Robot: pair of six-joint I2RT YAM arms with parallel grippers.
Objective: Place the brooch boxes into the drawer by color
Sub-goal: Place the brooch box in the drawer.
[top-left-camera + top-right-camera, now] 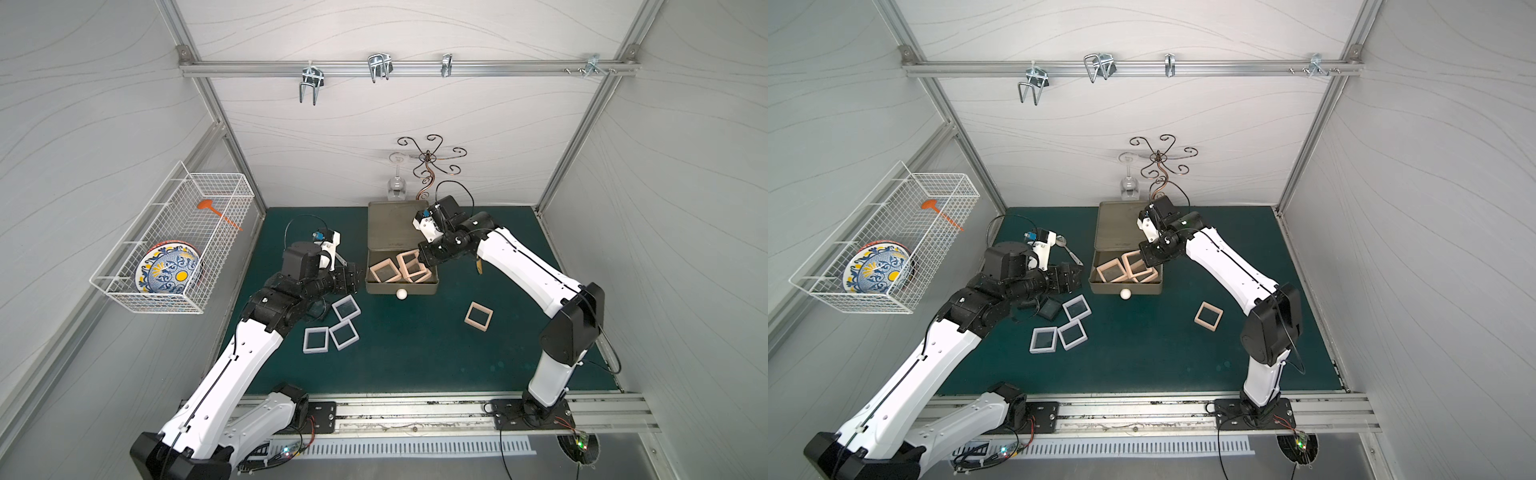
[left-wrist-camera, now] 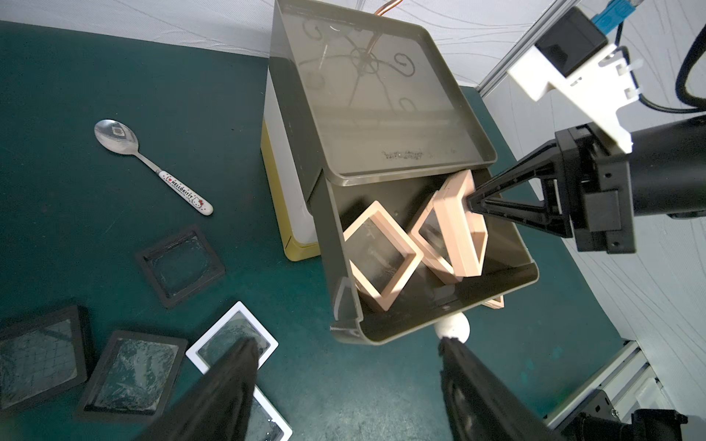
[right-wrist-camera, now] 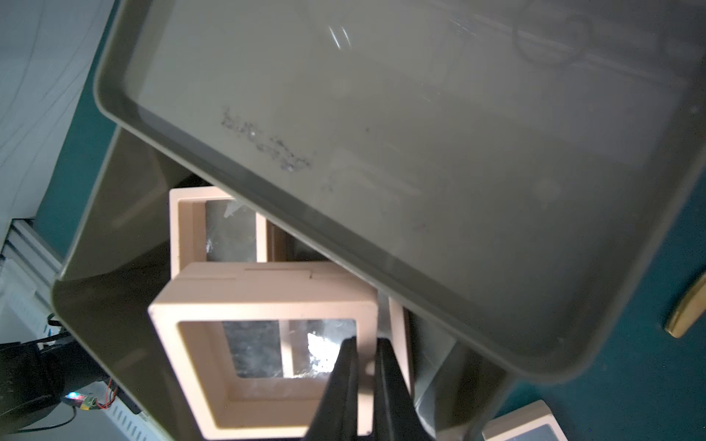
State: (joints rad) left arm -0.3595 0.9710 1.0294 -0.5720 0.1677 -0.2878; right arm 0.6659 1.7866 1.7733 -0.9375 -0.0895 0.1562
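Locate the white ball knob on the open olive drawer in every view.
Top view: white ball knob at picture centre, on the drawer's front wall.
Top view: knob just left of centre, same spot on the drawer.
Left wrist: knob on the drawer's front wall.
Right wrist: not in it.
Shared landmark: the open olive drawer.

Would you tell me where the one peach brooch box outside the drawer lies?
In both top views, the peach brooch box lies on the mat, right of the white knob on the open drawer.

Green mat (image 1: 415,357): brooch boxes (image 1: 478,316), drawer (image 1: 390,226), spoon (image 2: 153,168)
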